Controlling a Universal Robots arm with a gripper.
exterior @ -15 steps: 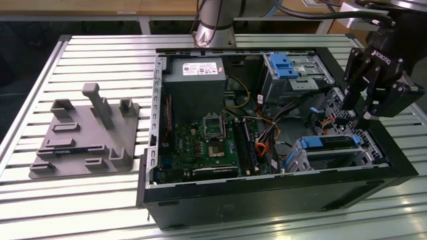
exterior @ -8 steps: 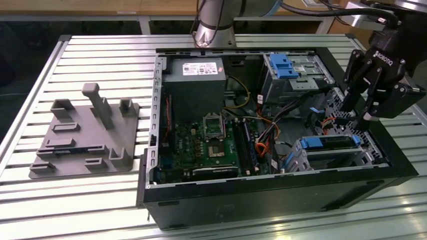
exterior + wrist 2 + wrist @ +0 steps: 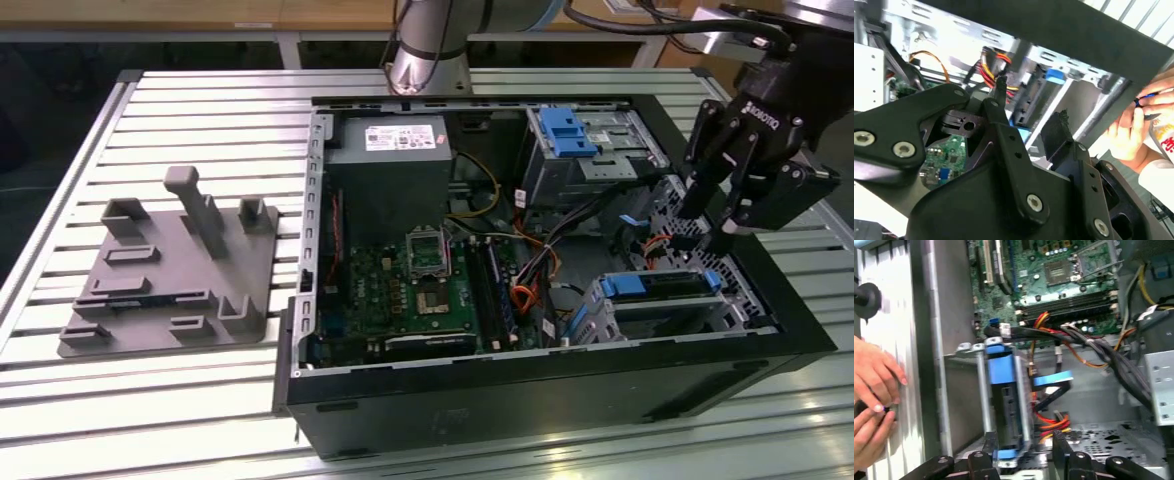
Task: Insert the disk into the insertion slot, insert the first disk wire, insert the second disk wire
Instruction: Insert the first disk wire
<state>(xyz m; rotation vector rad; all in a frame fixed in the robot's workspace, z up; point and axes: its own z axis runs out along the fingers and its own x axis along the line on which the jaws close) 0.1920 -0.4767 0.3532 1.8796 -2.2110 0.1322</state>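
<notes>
The disk (image 3: 657, 284), silver-grey in its bright blue carrier, sits inside the insertion slot (image 3: 674, 318), a perforated silver cage at the case's near corner on the exterior view's right. In the first wrist view the disk (image 3: 1003, 390) is seen edge-on in the insertion slot (image 3: 966, 405). My gripper (image 3: 705, 228) hangs open just above and behind the disk, with nothing between its fingers (image 3: 1060, 442). Loose red, yellow and black wires (image 3: 1051, 422) and a blue flat cable (image 3: 1054, 380) lie beside the disk. In the second wrist view one fingertip (image 3: 999, 92) is close to a wire bundle (image 3: 991, 67).
A person's hands (image 3: 874, 405) work beyond the case's outer wall (image 3: 924, 340), also seen as hands (image 3: 1134, 127) in the second wrist view. A taller cage with a blue latch (image 3: 574, 140) stands behind. Motherboard (image 3: 414, 290), power supply (image 3: 390, 150) and a grey fixture (image 3: 167, 270) lie toward the exterior view's left.
</notes>
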